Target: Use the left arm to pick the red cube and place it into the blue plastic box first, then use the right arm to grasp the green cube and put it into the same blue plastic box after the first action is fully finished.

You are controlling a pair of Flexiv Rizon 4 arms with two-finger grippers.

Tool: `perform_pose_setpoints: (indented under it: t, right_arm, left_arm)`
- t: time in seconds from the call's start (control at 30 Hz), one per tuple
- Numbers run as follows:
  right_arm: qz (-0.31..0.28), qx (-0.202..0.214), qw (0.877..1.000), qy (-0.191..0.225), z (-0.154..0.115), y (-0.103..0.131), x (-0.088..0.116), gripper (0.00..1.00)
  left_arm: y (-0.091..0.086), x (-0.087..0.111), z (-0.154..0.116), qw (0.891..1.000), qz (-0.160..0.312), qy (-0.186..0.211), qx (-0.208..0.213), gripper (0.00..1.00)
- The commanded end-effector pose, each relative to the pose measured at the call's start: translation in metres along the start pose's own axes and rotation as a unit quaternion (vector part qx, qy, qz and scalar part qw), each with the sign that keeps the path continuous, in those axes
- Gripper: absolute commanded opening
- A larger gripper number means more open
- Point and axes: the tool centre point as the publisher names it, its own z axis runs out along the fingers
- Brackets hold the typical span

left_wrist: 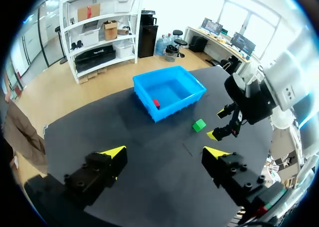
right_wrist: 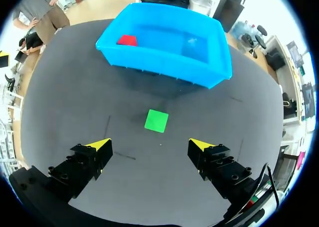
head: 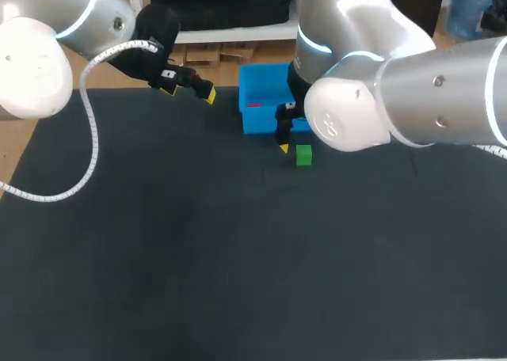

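While red cube (right_wrist: 127, 40) lies inside blue plastic box (right_wrist: 164, 63), near one corner, green cube (right_wrist: 156, 121) sits on table (head: 238, 258) just outside box wall. Right gripper (right_wrist: 150, 144) hovers above table, fingers spread apart, green cube ahead, untouched. Left gripper (left_wrist: 165, 151) well apart from box, fingers spread, holding nothing.

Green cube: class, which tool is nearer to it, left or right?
Right. The right tool is open just over the green cube; the left tool is away on the box's other side.
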Motion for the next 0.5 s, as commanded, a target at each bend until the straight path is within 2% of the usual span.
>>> perform_pose_setpoints:
  t: [0.03, 0.5]
  right_arm:
    - [-0.001, 0.003, 1.0, 0.007, 0.003, 0.001, -0.003, 1.0]
    - [0.001, 0.002, 1.0, 0.013, 0.001, 0.01, -0.021, 1.0]
  left_arm:
    - [0.001, 0.001, 0.0, 1.0, 0.001, -0.002, 0.003, 1.0]
    - [0.001, 0.001, 0.0, 1.0, 0.001, -0.002, 0.003, 1.0]
